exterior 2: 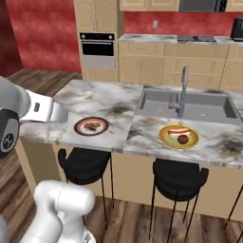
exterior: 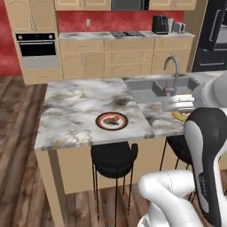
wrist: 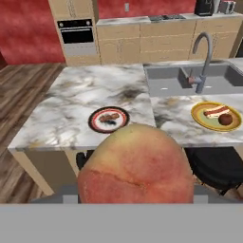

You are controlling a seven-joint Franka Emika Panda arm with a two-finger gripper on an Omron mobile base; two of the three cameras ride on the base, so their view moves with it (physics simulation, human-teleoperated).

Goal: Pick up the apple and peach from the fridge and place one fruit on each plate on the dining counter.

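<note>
A large yellow-red peach (wrist: pixel 135 163) sits right in front of the hand camera and hides the fingertips; my gripper (exterior: pixel 175 103) is shut on it, held in the air before the near edge of the dining counter (exterior 2: pixel 95 102). On the marbled top lies the brown-red-rimmed plate (wrist: pixel 108 119), bare of fruit. Right of it, in front of the sink (wrist: pixel 182 79), the yellow-orange-rimmed plate (wrist: pixel 209 117) carries a dark red apple (wrist: pixel 226 119). The black fridge (exterior: pixel 213 35) stands at the back right.
An arched tap (exterior 2: pixel 182 90) rises at the sink's near side. Black stools (exterior 2: pixel 84 165) stand under the counter's near edge. A black wall oven (exterior: pixel 37 48) and a wall counter with a coffee machine (exterior: pixel 159 24) line the far wall.
</note>
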